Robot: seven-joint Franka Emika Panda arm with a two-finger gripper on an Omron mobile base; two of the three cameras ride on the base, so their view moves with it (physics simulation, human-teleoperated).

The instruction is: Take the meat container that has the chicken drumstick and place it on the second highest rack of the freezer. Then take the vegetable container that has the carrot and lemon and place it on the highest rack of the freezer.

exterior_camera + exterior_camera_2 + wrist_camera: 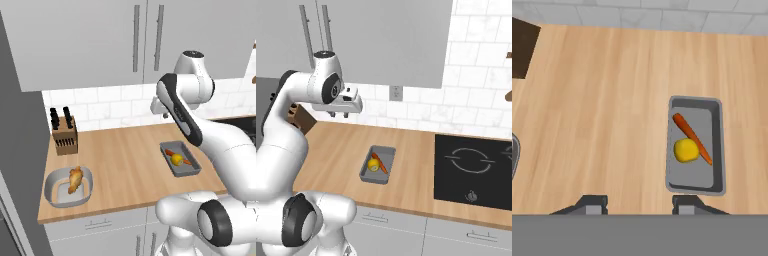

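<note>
Spanning beneath grey cabinets (90, 40), a wooden counter (125, 160) meets white-tiled wall (476, 75).

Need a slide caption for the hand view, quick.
Open pincer hovers above the wooden counter, with the grey tray holding carrot and lemon to one side.

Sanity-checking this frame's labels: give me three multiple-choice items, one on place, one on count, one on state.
1. Where is the chicken drumstick?
A. In the light-grey rounded tub
B. In the dark-grey tray
C. Bare on the counter

2. How many items lie in the vegetable container?
A. One
B. Two
C. Three

3. How does the gripper stand?
A. Shut on the tray
B. Shut on the tub
C. Jaws apart above the counter, holding nothing

Key: 1 A, the drumstick sits inside the tub near the knife block. 2 B, a carrot and a lemon. 3 C, the hand view shows bare wood between the tips.
</note>
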